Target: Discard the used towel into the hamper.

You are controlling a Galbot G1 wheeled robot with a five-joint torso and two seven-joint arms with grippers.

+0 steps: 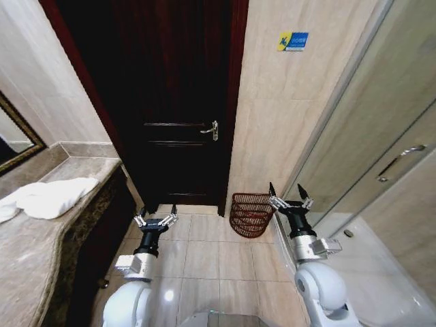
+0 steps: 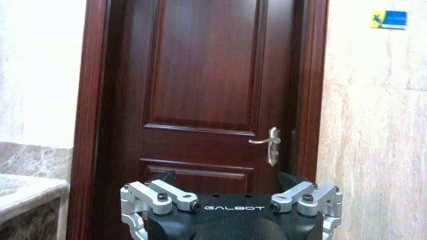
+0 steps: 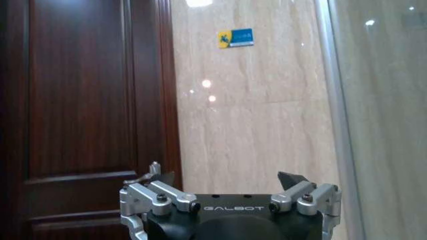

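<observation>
Wicker hamper (image 1: 251, 214) just left of right gripper (image 1: 287, 193)

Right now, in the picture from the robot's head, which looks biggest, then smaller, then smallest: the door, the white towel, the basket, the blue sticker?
1. door
2. towel, though it lies nearer the camera, which may flatter it
3. basket
4. sticker

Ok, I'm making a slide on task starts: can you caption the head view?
Both grippers, left and right, open and empty; towel on the counter, hamper by the door.
</observation>
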